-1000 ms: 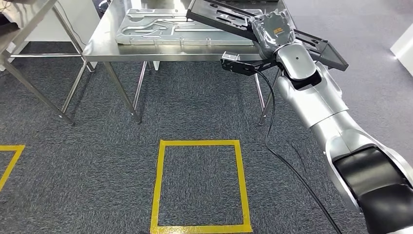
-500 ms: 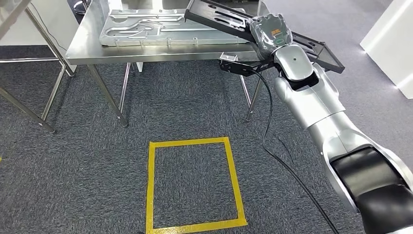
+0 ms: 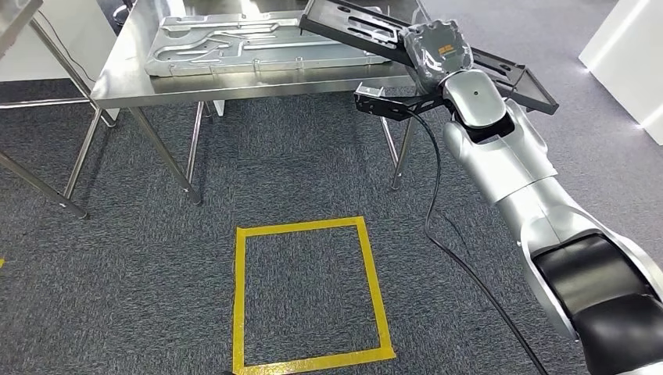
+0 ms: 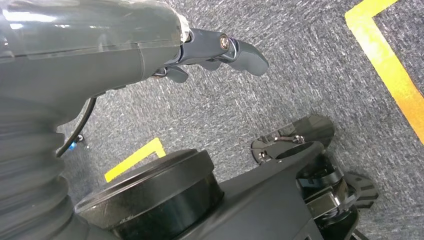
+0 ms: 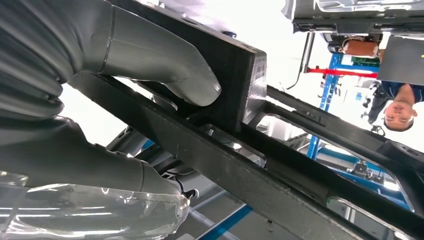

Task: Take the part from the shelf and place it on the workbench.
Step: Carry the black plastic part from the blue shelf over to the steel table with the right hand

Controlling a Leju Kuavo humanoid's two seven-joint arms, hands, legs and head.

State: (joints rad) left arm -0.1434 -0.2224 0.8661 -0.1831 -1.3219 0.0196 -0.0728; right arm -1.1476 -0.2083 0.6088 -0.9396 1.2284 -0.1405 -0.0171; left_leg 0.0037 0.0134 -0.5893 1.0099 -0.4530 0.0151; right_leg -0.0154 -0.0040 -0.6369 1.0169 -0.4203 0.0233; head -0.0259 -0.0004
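The step in hand is the carrying: the right hand point(image 3: 438, 51) grips the black frame part point(image 3: 352, 25) with its fingers wrapped on a bar, and the part is held tilted at one o'clock in the head view, partly above the steel tabletop point(image 3: 125, 82) and partly beyond its right edge. In the right wrist view the thumb point(image 5: 165, 65) presses on a thick block of the part. I judge the next move must bring the part fully over the tabletop and lower it flat, beside the grey metal plate point(image 3: 227, 43) lying there at twelve o'clock. The left hand point(image 4: 220, 50) hangs over the carpet, holding nothing, fingers slightly curled. No container is seen.
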